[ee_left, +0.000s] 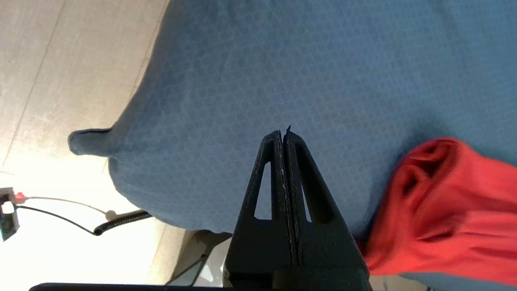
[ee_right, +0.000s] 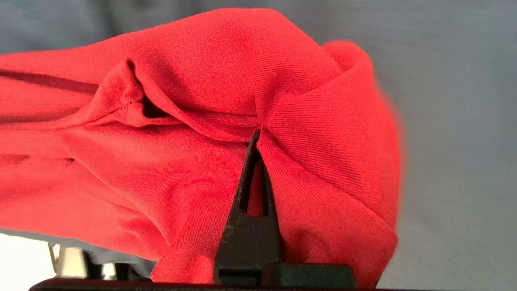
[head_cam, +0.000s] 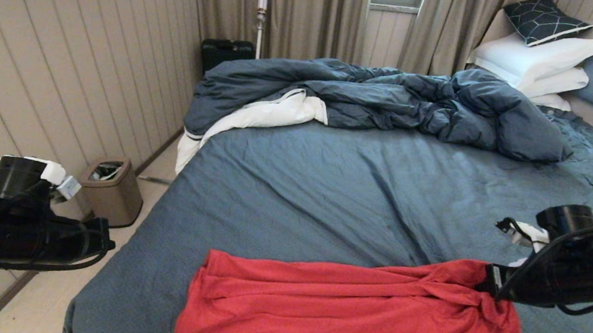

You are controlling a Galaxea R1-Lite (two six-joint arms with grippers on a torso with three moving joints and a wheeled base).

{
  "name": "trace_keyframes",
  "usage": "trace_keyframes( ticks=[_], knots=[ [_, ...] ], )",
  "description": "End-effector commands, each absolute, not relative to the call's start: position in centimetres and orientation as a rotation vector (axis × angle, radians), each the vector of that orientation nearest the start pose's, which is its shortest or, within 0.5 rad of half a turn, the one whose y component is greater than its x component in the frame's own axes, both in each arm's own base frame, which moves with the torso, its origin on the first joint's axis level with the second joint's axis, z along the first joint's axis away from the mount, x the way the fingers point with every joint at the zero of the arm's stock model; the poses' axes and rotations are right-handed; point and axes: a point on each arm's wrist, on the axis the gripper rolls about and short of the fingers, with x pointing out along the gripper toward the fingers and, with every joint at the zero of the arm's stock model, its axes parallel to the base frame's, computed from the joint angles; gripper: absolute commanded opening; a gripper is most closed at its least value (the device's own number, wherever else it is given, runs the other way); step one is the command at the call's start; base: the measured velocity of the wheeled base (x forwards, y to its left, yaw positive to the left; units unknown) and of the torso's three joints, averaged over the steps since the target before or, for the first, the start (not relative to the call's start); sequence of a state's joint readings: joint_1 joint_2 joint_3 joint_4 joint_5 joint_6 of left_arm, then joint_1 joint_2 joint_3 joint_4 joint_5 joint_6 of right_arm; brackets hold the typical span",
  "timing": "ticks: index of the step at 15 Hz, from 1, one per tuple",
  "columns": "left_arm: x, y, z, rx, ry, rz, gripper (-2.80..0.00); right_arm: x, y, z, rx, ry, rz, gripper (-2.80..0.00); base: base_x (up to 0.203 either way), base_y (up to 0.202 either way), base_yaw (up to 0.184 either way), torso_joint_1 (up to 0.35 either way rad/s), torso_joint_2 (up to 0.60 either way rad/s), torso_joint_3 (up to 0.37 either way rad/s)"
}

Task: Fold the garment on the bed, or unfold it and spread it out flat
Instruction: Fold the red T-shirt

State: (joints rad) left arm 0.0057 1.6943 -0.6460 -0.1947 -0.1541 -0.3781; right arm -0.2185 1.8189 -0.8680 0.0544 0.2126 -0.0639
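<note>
The red garment (head_cam: 337,306) lies as a long bunched band across the near part of the bed (head_cam: 359,194), its print hidden. My right gripper (head_cam: 483,285) is shut on the garment's right end, which is gathered and lifted a little off the sheet; in the right wrist view the red cloth (ee_right: 194,161) wraps over the one black finger (ee_right: 250,218) that shows. My left gripper (ee_left: 284,135) is shut with nothing in it. It hangs over the bed's near left corner, apart from the garment's left end (ee_left: 444,210).
A rumpled dark blue duvet (head_cam: 390,102) lies across the far half of the bed, with white pillows (head_cam: 535,64) at the far right. A small bin (head_cam: 109,189) stands on the floor left of the bed, by the panelled wall. A cable (ee_left: 113,222) lies on the floor.
</note>
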Motion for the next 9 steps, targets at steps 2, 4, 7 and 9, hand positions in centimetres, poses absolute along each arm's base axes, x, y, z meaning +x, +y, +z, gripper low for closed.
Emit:
trace_keyframes(
  ticks=[2,4,7,9],
  knots=[
    [25.7,-0.2,10.7,-0.431,0.872,0.015,-2.80,28.0,-8.5,12.0,0.165,0.962,-0.039,-2.80,0.000,0.000,0.000,0.000,0.00,0.000],
    [25.7,-0.2,10.7,-0.431,0.872,0.015,-2.80,27.7,-10.0,13.3,0.154,0.942,-0.070,-2.80,0.000,0.000,0.000,0.000,0.00,0.000],
    [25.6,-0.2,10.7,-0.431,0.871,0.015,-2.80,27.6,-11.5,15.6,0.145,0.937,-0.101,-2.80,0.000,0.000,0.000,0.000,0.00,0.000],
    [25.5,-0.2,10.7,-0.430,0.872,0.014,-2.80,27.7,-12.0,17.5,0.136,0.924,-0.111,-2.80,0.000,0.000,0.000,0.000,0.00,0.000]
  ],
)
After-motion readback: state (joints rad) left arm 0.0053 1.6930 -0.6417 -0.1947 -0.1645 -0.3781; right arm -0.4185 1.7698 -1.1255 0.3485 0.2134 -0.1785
